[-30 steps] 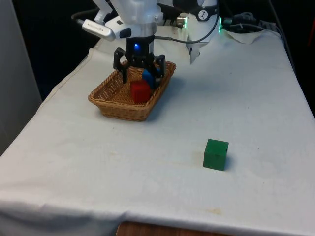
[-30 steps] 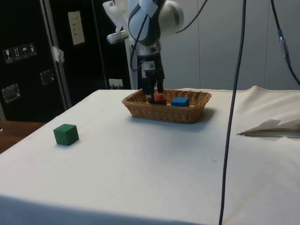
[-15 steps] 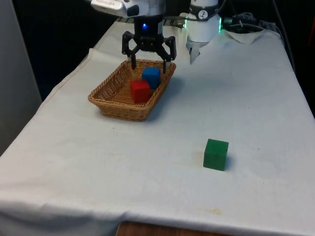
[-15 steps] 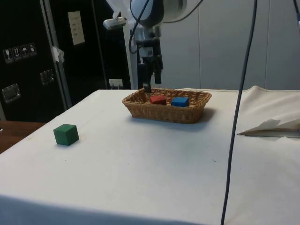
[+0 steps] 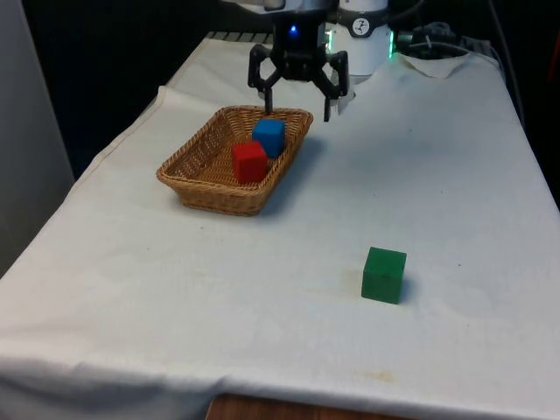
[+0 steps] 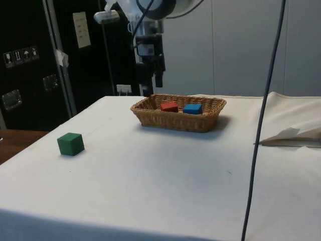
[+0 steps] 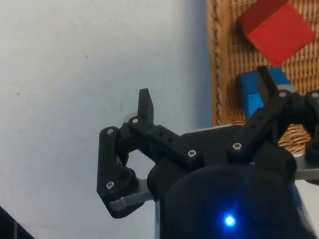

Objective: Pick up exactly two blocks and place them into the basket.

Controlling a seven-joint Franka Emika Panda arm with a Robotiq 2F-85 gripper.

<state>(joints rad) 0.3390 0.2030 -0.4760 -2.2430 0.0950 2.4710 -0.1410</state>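
Note:
A woven basket (image 5: 188,179) holds a red block (image 5: 248,162) and a blue block (image 5: 269,136) side by side. My gripper (image 5: 297,105) hangs open and empty above the basket's right-hand edge, well clear of both blocks. From the side, the gripper (image 6: 150,89) hovers over the basket (image 6: 175,121) rim, with the red block (image 6: 169,106) and blue block (image 6: 192,108) inside. The wrist view has the gripper (image 7: 204,94) over the basket edge (image 7: 224,50), beside the red block (image 7: 276,27) and blue block (image 7: 249,97). A green block (image 5: 384,275) rests alone on the cloth.
The green block (image 6: 70,144) sits near the table's front, towards the front view's right. Crumpled white cloth (image 5: 437,61) lies at the far end beside the robot base. A dark cable (image 6: 258,100) hangs down in the side view.
The gripper has risen out of the basket and shifted towards the front view's right. The red and blue blocks stay in the basket.

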